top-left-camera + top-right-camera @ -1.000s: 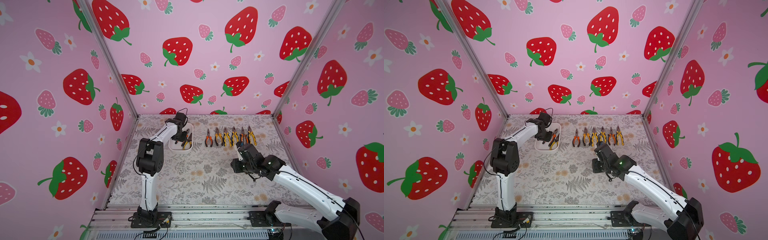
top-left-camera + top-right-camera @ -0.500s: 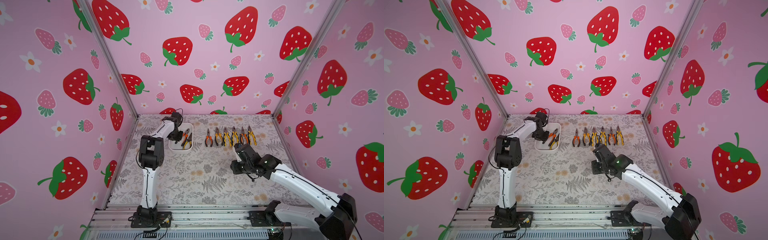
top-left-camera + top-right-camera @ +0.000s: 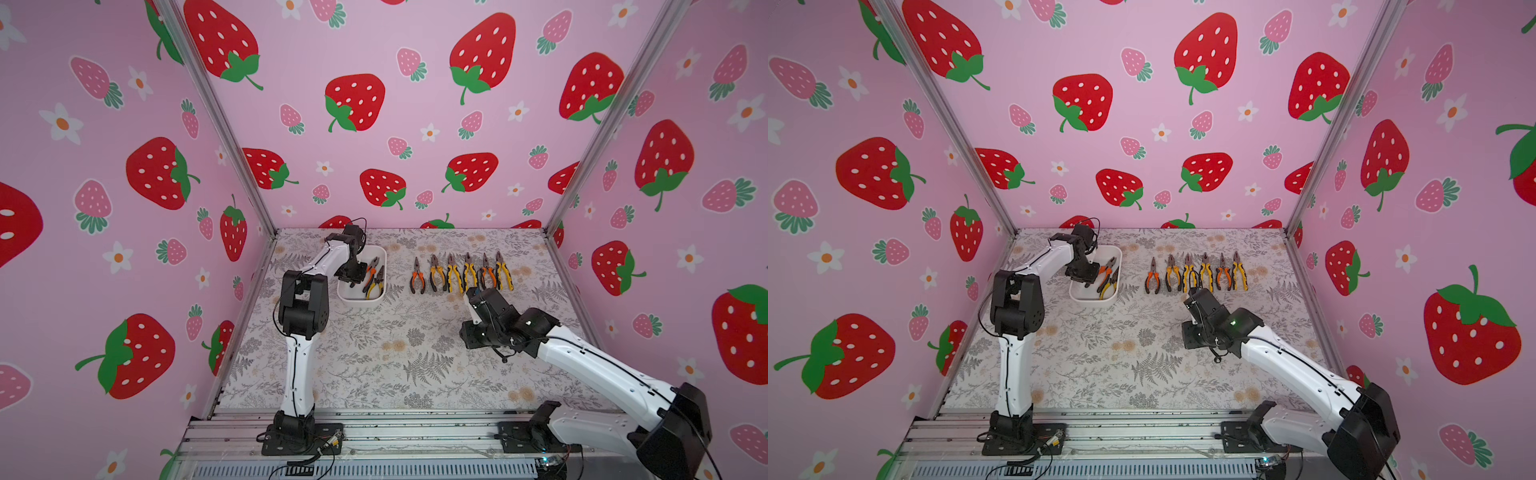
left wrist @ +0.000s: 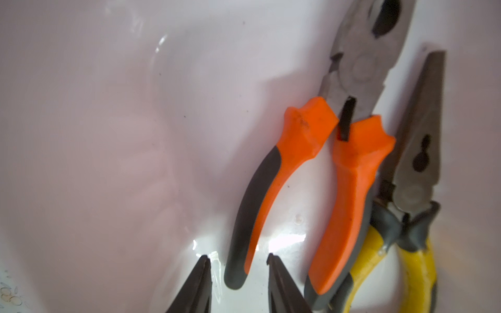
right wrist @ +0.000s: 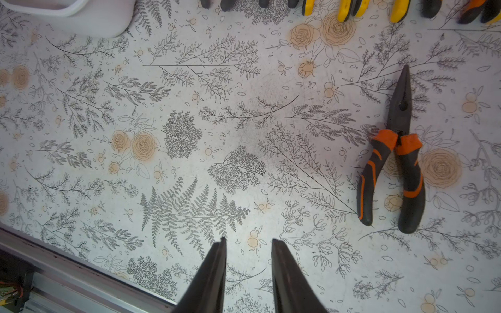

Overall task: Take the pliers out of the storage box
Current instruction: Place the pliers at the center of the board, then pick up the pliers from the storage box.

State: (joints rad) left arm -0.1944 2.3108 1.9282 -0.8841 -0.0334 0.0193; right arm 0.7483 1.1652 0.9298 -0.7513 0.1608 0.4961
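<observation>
Two pliers (image 4: 349,206) in storage box (image 4: 108,135), left claw (image 4: 238,260) parted, empty beside them, right claw (image 5: 248,241) parted, empty over table (image 5: 189,122)

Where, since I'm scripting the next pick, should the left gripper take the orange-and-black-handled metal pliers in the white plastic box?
Grip the orange-and-black pliers from above by the handle away from the yellow-handled pliers: they lean jaws up against the wall of the white storage box, handles splayed; the open left gripper straddles its end.

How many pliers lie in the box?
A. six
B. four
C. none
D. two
D: the box holds only an orange pair and a yellow pair, side by side against one wall.
</observation>
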